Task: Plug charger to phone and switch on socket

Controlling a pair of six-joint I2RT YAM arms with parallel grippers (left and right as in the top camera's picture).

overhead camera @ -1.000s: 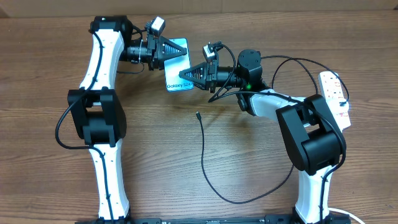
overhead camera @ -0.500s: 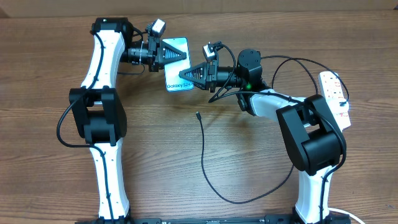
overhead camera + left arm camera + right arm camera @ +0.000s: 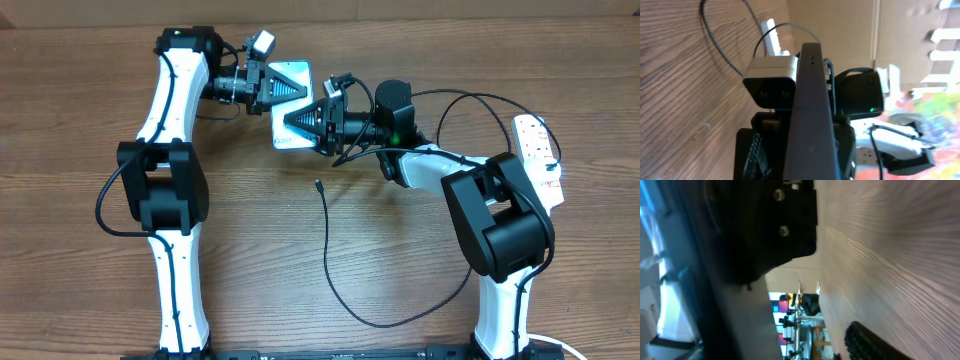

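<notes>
— Where is the phone?
— At the back of the desk, tilted, between both arms. The left pincer is clamped on its upper part; the left wrist view shows the phone edge-on.
— And the right pincer?
— Its tip is at the phone's lower part; I cannot tell whether it grips.
— The charger?
— Loose on the desk, its plug near the phone but apart. The socket lies far right.

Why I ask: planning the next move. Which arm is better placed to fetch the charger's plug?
Right, probably: the right gripper is nearer the charger's plug, on the phone's near side; the left gripper lies beyond the phone.
</notes>
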